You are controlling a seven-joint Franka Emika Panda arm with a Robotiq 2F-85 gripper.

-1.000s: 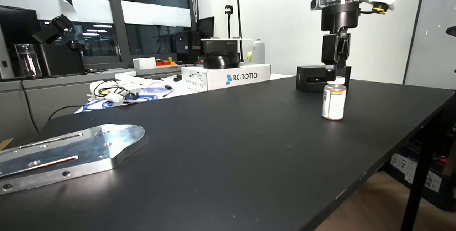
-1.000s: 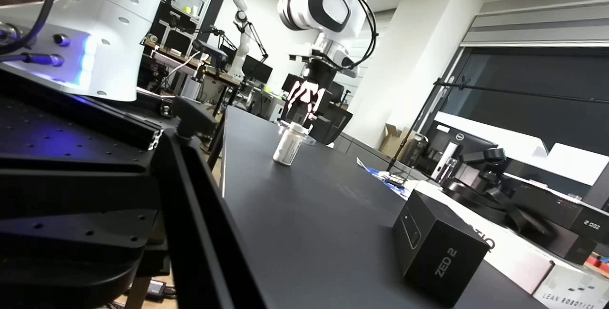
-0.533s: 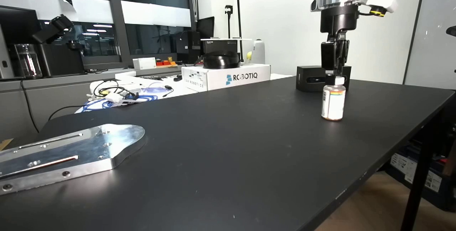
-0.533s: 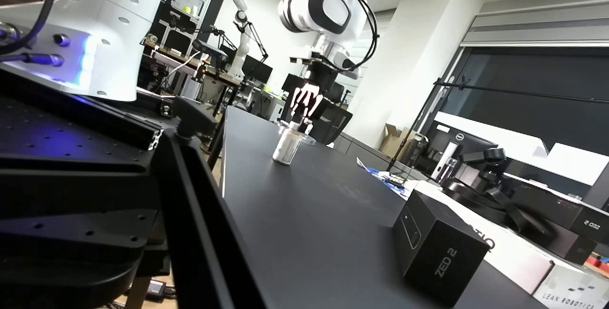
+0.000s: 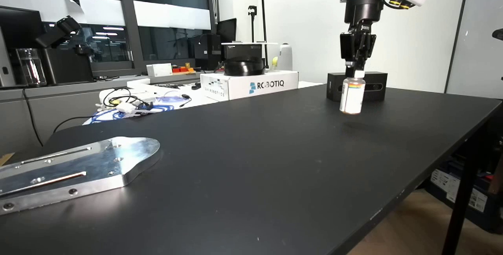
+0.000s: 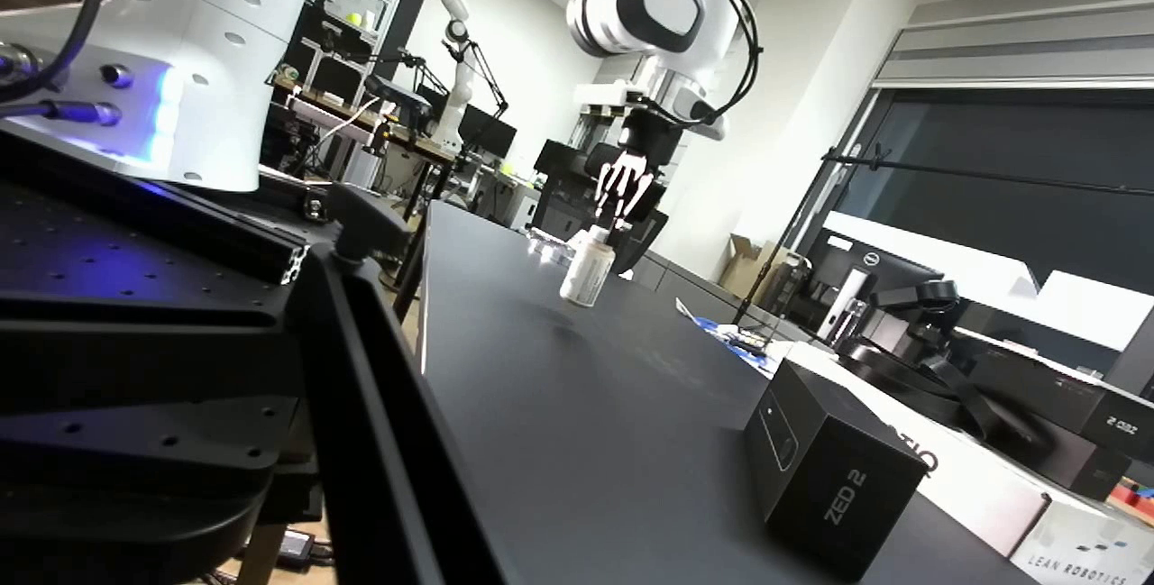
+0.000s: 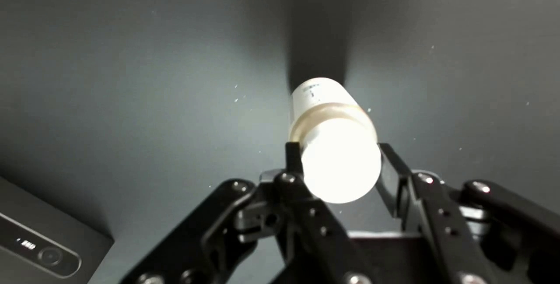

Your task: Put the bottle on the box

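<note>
The white bottle (image 5: 352, 97) hangs a little above the dark table, nearly upright with a slight tilt. My gripper (image 7: 341, 161) is shut on its white cap, one finger (image 7: 292, 157) on each side. Below the bottle (image 6: 588, 274), a shadow falls on the tabletop, apart from its base. The black box (image 6: 834, 468) rests on the table, well away from the bottle. In the wrist view, a corner of the box (image 7: 39, 240) shows at the lower left. Seen in an exterior view, the bottle partly covers the front of the box (image 5: 377, 87).
A silver metal plate (image 5: 78, 164) lies at one end of the black table (image 5: 235, 168). Beyond the table's edge stands a white lettered carton (image 5: 263, 86) with black items on top. Tangled cables (image 5: 129, 103) lie beside it.
My gripper has closed on the bottle's cap and lifted the bottle off the table. Bottle and arm have risen and shifted sideways, towards the box. The box has stayed put.
</note>
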